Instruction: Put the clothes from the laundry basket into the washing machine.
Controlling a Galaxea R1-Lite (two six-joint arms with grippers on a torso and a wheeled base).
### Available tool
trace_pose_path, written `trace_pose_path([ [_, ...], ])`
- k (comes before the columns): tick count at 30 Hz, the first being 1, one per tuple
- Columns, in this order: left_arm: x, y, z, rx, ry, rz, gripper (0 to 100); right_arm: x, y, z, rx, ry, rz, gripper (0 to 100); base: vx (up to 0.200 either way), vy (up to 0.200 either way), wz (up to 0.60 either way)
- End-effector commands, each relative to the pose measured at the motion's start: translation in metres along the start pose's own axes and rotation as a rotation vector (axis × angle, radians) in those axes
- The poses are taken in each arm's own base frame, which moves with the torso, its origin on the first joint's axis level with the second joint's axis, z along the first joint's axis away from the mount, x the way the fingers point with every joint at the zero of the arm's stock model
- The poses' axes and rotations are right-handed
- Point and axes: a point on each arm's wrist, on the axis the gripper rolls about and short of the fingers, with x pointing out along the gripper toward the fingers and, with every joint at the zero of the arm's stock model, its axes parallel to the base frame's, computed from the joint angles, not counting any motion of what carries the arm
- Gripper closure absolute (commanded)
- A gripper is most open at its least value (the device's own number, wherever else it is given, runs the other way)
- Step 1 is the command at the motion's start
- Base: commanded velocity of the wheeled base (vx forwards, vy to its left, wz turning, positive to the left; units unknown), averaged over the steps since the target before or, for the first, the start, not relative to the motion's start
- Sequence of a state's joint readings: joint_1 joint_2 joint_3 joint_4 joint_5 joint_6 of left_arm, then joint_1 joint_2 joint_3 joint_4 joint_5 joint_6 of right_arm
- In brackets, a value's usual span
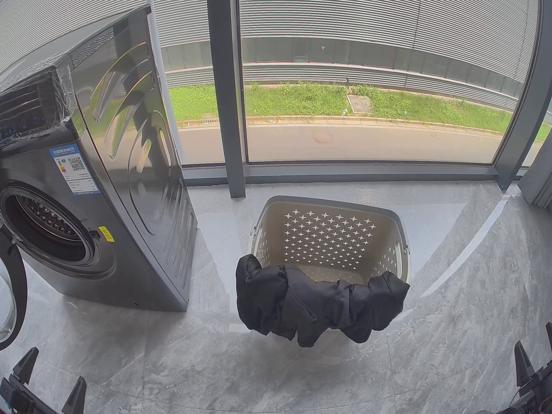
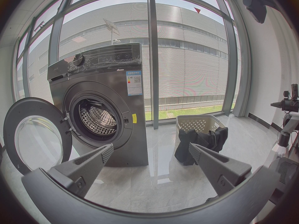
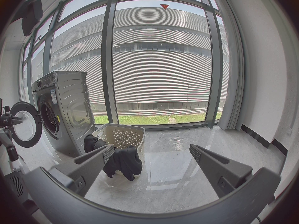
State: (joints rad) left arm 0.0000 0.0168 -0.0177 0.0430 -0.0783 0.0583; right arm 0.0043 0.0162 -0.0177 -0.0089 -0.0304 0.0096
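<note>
Left gripper (image 1: pixel 54 375) spread, lower left; washing machine (image 1: pixel 132 162) open, just above it. Clothes (image 1: pixel 316 306) drape the near rim of the laundry basket (image 1: pixel 330 231), centre. Right gripper (image 1: pixel 533 346) spread, lower right. I fear a snagged pull could tip the basket.

The head camera looks steeply down from above: washer (image 1: pixel 115 202) beyond the left pincer (image 1: pixel 54 369), basket (image 1: pixel 329 201) ahead, between it and the right pincer (image 1: pixel 535 340). Each wrist camera sits low just behind its own pincer, facing level past parted jaws. All three share washer, basket and window (image 1: pixel 374 87), well beyond both pincers.
</note>
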Motion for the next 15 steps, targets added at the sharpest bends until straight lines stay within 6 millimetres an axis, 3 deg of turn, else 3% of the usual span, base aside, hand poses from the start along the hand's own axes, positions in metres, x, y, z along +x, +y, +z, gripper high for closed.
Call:
trace_pose_path([
  [1,0.0,0.0,-0.005,0.0,0.001,0.0,0,0.0,0.0,-0.005,0.001,0.001,0.0,0,0.0,-0.2,0.0],
  [11,0.0,0.0,-0.005,0.0,0.001,0.0,0,0.0,0.0,-0.005,0.017,-0.003,-0.006,0,0.0,-0.02,0.0],
  [13,0.0,0.0,-0.005,0.0,0.001,0.0,0,-0.002,0.0,0.007,0.009,-0.068,0.004,0,0.0,0.0,0.0],
  [15,0.0,0.0,-0.005,0.0,0.001,-0.002,0,-0.013,0.0,0.037,0.011,-0.179,0.024,0,0.0,0.0,0.0],
])
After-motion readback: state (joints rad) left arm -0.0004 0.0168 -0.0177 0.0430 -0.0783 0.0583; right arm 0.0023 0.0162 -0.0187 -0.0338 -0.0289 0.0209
